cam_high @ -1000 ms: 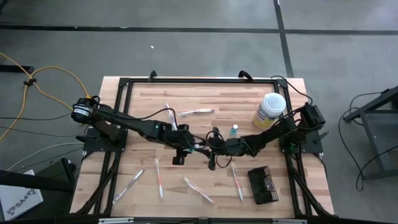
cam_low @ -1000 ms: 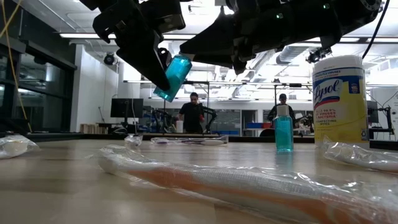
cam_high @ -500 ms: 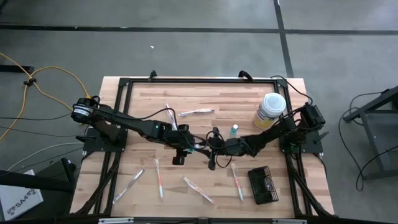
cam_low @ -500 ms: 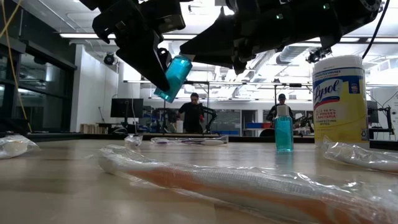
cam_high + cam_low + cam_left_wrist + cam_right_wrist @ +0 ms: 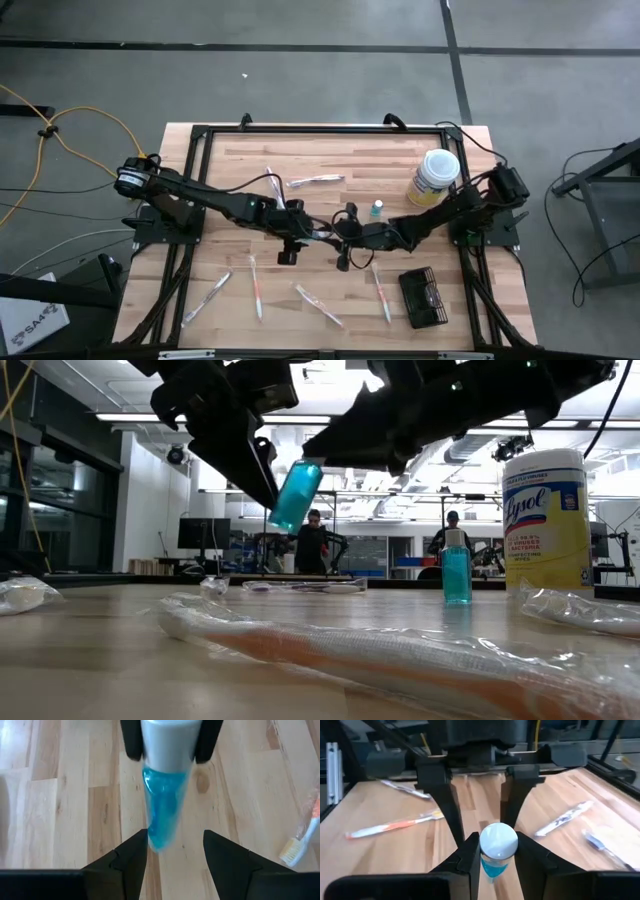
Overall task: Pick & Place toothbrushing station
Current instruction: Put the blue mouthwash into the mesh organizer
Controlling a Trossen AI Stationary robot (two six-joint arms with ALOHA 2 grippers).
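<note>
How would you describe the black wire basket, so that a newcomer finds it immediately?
Start at the yellow Lysol canister in the table's far right corner. Come straight toward the near edge: the black wire-mesh basket lies there, right of a wrapped toothbrush. It is the only dark, boxy thing.

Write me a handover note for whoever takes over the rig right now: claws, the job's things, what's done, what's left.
Right claw: shut on the blue bottle at its white cap end, holding it tilted in the air over mid-table.
Left claw: open, its fingers on either side of the bottle's lower end, not gripping.
Black wire basket: on the table's near right corner, nothing from this job visibly in it.
A second small blue bottle stands by the yellow canister. Wrapped toothbrushes lie scattered on the table.
Done: one bottle lifted.
Left: get it into the basket, then probably the other items.
</note>
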